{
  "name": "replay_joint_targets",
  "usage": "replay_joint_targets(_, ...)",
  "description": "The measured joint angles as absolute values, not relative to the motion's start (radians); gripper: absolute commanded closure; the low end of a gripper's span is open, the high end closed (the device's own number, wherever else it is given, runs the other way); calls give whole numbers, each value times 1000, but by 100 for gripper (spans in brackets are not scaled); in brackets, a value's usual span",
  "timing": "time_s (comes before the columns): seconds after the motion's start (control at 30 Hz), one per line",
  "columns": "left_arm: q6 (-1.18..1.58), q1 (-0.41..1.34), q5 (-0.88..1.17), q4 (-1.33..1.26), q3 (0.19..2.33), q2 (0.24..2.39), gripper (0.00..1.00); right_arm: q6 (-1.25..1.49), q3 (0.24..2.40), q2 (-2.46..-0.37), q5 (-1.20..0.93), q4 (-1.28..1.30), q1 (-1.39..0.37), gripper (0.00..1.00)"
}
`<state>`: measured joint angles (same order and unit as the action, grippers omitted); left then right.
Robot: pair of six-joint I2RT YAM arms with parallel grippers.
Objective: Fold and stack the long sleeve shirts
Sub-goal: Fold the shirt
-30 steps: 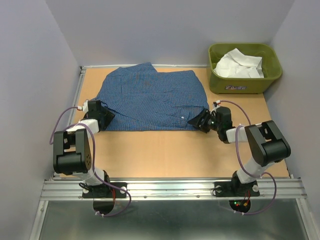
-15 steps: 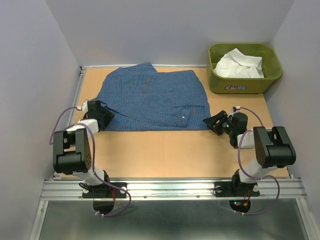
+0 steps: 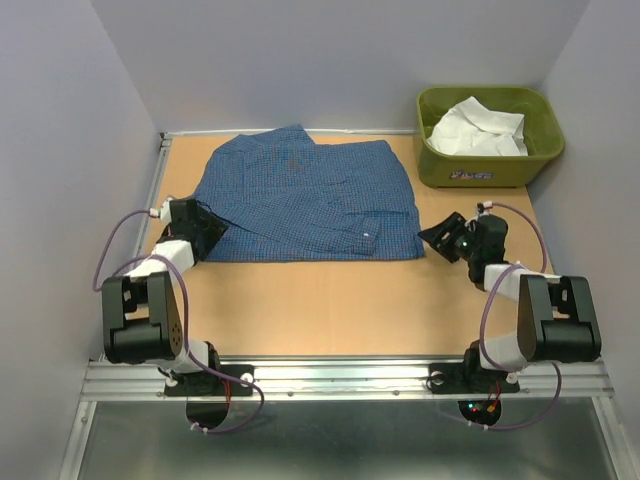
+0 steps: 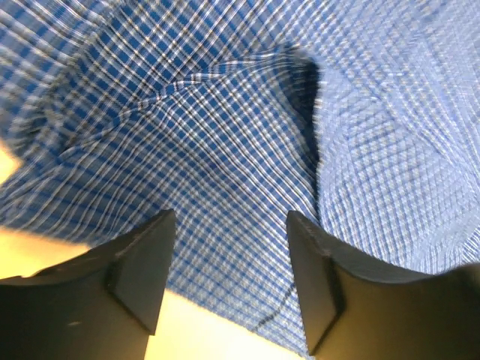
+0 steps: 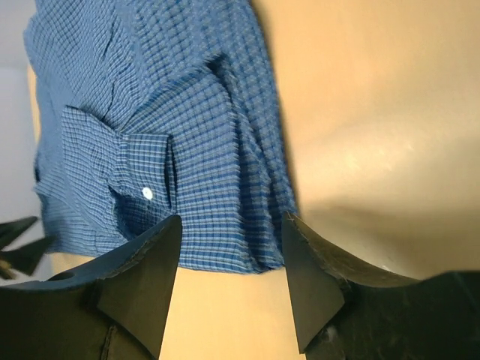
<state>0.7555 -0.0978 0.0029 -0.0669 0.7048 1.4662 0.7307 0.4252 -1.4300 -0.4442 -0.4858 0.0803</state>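
The blue checked shirt lies spread and partly folded on the wooden table, a cuff with a white button near its right front corner. My left gripper is open at the shirt's left front edge; the left wrist view shows checked cloth just beyond its fingertips, with nothing held. My right gripper is open and empty just right of the shirt's right front corner. The white shirt lies crumpled in the olive-green tub.
The tub stands at the table's back right corner. Grey walls close in the left, back and right sides. Bare tabletop lies between the shirt's front edge and the arm bases.
My right gripper has drawn back to the right from the shirt's cuff. The left gripper stays at the shirt's left edge.
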Motion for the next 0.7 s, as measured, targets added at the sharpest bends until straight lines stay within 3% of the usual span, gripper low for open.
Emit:
replay_joint_targets(0.37,594,16,-199,40,822,1301,19,470,715,-1439,-229,-177,-226,34)
replay_joint_targets(0.7,508,78,-346,89,941,1549,37,374,919,-1626,-92,-38,-388,34)
